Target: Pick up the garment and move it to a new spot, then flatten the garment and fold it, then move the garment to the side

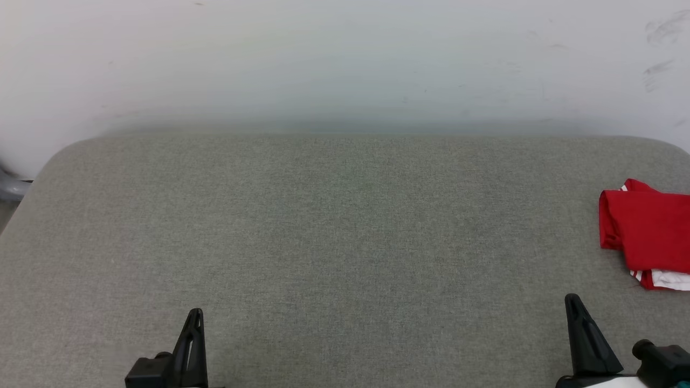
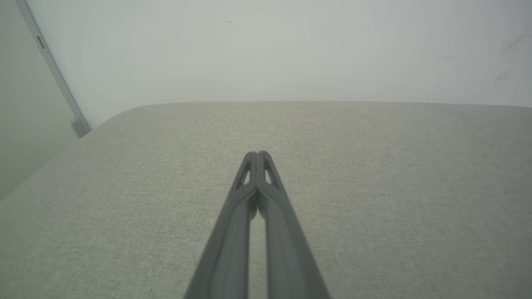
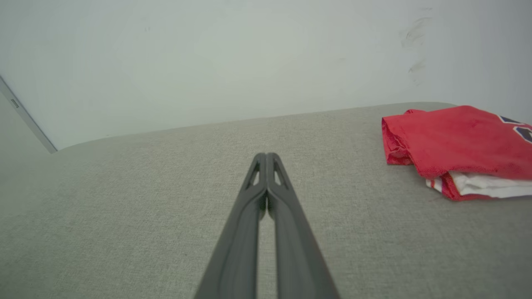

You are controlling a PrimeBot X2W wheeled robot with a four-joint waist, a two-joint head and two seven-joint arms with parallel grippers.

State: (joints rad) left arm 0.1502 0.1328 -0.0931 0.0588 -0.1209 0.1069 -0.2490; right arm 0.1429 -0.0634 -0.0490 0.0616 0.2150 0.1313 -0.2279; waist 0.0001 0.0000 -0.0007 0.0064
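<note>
1. Two long dark fingers of the left gripper rise from the near left edge of the head view. In the left wrist view they are pressed together at the tips, pinching nothing, above bare cloth.
2. A grey woven fabric surface stretches across the whole scene, with rounded far corners. A pale wall stands behind it, lightly scuffed at its far right.
3. The right gripper rises at the near right. In the right wrist view its fingers are also closed tip to tip and hold nothing.
4. The garment, a red jersey, lies in a folded bundle on the surface at the right edge, farther away than the right gripper and apart from it. White fabric and red-and-white striped trim show along its near edge, and a dark printed mark shows at its right side.
</note>
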